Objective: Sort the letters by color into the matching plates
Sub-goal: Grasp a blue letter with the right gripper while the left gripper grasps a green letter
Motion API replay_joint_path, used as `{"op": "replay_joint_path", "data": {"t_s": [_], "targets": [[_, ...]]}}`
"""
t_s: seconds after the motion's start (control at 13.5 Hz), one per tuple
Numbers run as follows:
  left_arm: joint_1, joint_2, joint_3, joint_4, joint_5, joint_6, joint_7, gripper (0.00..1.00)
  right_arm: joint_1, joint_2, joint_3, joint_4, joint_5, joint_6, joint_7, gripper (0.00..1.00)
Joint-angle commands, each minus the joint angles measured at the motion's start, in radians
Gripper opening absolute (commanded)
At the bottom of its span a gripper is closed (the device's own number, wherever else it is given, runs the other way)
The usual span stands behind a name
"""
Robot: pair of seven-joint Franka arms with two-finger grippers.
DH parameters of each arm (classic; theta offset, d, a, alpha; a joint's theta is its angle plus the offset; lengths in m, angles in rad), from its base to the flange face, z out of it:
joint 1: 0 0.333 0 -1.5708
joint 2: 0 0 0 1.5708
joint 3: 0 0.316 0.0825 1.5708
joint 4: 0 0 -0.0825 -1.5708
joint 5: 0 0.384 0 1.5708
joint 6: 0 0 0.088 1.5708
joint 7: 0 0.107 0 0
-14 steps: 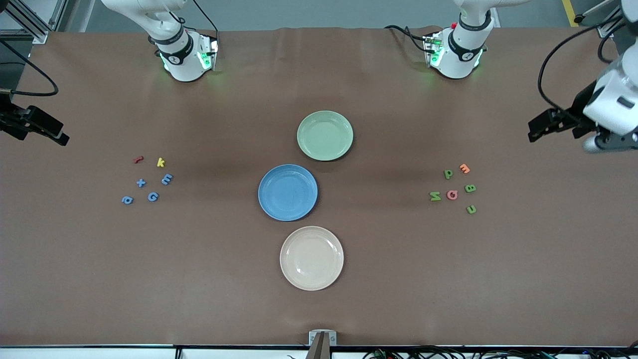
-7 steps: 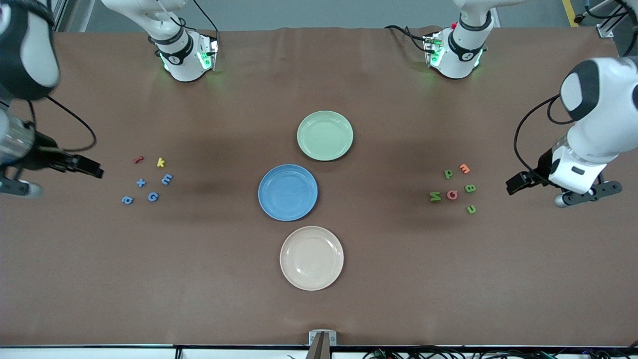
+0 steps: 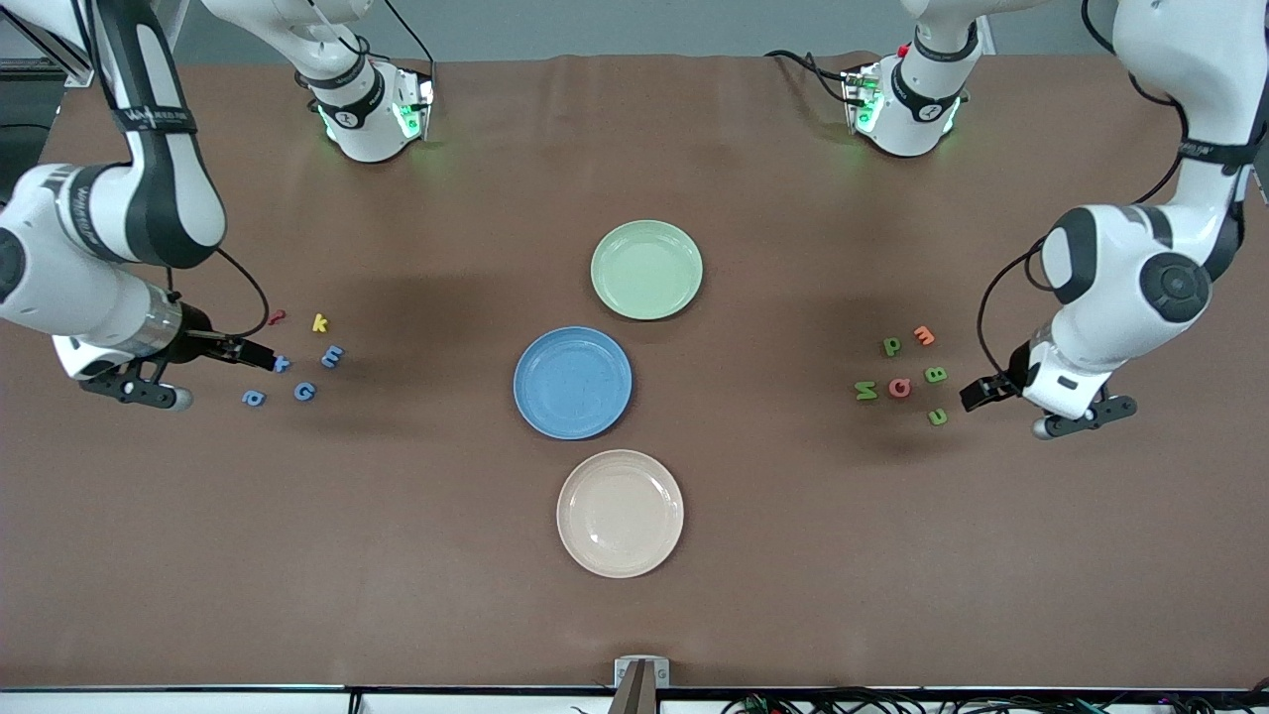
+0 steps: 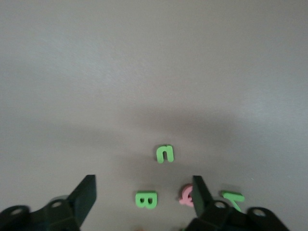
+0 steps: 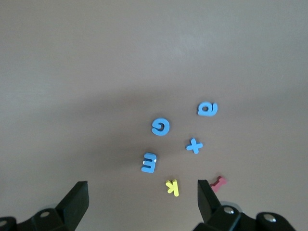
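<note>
letters [image 3: 897, 377] lie flat in two clusters, green by the left gripper [image 4: 144, 195], blue by the right gripper [image 5: 143, 199]; both spread wide, holding nothing; plates [image 3: 572, 383] empty.

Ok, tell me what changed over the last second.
Both arms swung in from the table's ends. The right gripper is now over the blue letters, by the x; the left gripper is beside the green letters, fingers apart. Nothing is gripped yet. Letters and all three plates stayed where they were.
</note>
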Motion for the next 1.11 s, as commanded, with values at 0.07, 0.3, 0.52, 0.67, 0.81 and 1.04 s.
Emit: {"op": "replay_joint_path", "data": {"t_s": [0.07, 0.3, 0.52, 0.67, 0.81, 1.04], "targets": [[-0.003, 0.109, 0.001, 0.056, 0.016, 0.029, -0.008, 0.74, 0.004, 0.001, 0.01, -0.106, 0.015, 0.09, 0.097, 0.98], [-0.011, 0.145, 0.001, 0.074, 0.016, 0.029, -0.017, 0.66, 0.01, 0.027, 0.01, -0.193, 0.015, 0.221, 0.111, 0.98], [-0.012, 0.179, 0.002, 0.096, 0.016, 0.029, -0.034, 0.62, 0.027, 0.093, 0.012, -0.198, 0.013, 0.272, 0.111, 0.97], [-0.03, 0.19, 0.002, 0.109, 0.016, 0.027, -0.057, 0.59, 0.03, 0.136, 0.01, -0.198, 0.012, 0.33, 0.105, 0.97], [-0.044, 0.208, 0.008, 0.117, 0.016, 0.027, -0.065, 0.57, 0.032, 0.171, 0.012, -0.197, 0.011, 0.361, 0.107, 0.97], [-0.044, 0.215, 0.01, 0.116, 0.016, 0.027, -0.077, 0.55, 0.039, 0.207, 0.012, -0.191, 0.011, 0.384, 0.102, 0.95]]}}
